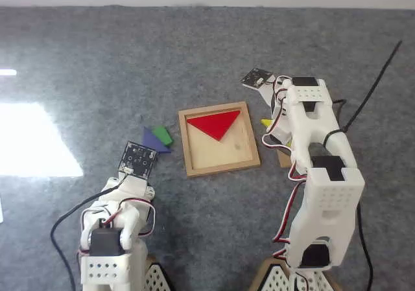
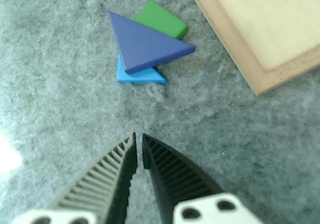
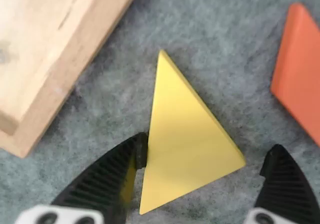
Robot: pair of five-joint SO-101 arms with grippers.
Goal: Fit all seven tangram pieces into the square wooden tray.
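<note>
Triangle — yellow, flat on the bench — between wide-spread, empty right jaws, one touching its edge; likely light, stiff, slick; best pinched low across two edges; left jaws closed on nothing.

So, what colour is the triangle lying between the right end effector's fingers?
Yellow. The triangle shows best in the right wrist view.

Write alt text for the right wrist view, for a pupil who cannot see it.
The open right gripper straddles a flat yellow triangle on grey felt, one finger at its edge. A corner of the wooden tray lies to one side, an orange piece to the other.
</note>
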